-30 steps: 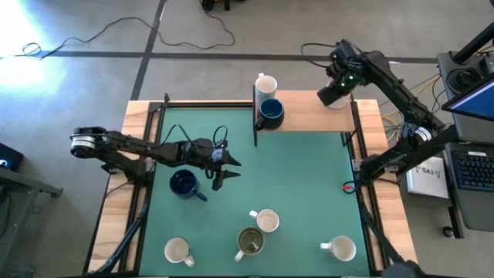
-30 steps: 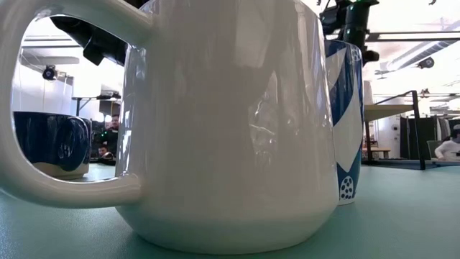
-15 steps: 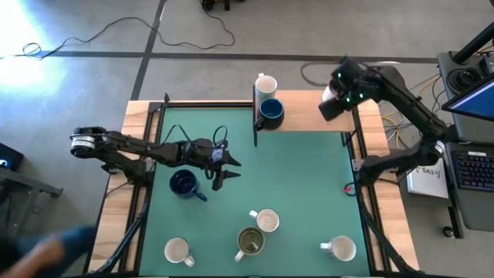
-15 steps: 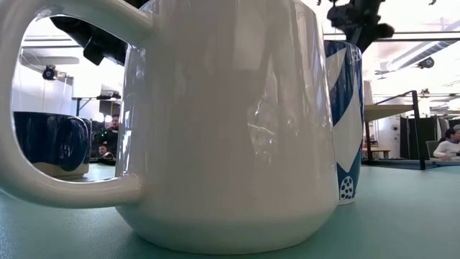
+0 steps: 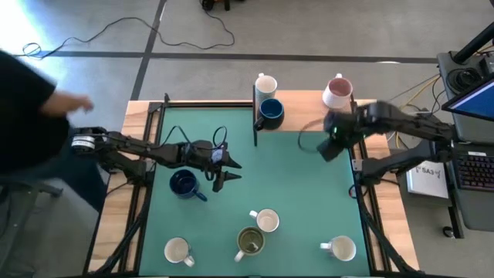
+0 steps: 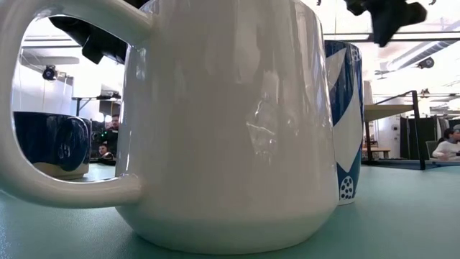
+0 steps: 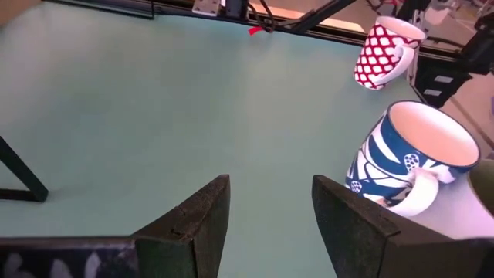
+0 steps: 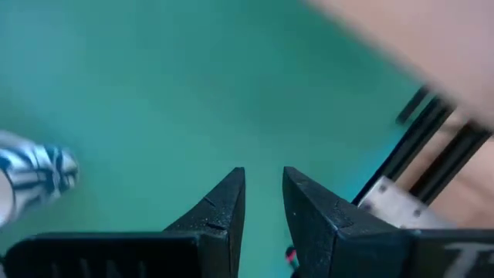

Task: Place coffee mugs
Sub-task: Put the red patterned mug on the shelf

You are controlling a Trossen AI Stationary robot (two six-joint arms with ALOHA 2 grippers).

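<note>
The right gripper point(image 5: 330, 147) hangs over the far right part of the green mat, just inside its right edge, with its two fingers slightly apart and nothing between them; the right wrist view looks straight down past them at bare mat. Just beyond it, on the wooden shelf point(image 5: 305, 112) at the far side, stands the white mug with the pink inside point(image 5: 337, 92), upright and free. Two more mugs, one white point(image 5: 265, 83) and one dark blue point(image 5: 270, 112), sit at the shelf's left end.

The mugs not yet on the shelf lie closer to the near edge than that gripper, most of them to its left. A white mug point(image 5: 340, 249) at the near right corner is the closest to the right arm, directly toward the near edge from it, its handle pointing left. A white mug point(image 5: 266, 221) and an olive green one point(image 5: 250, 241) sit near centre, and another white mug point(image 5: 177, 251) at the near left.

The left gripper point(image 5: 218, 177) waits over the left half of the mat, fingers partly open and empty, with a dark blue mug point(image 5: 184, 183) just to its left.

The left wrist view shows what the overhead hides: blue and red patterns on the sides of two mugs. The low view is almost filled by one white mug.
</note>
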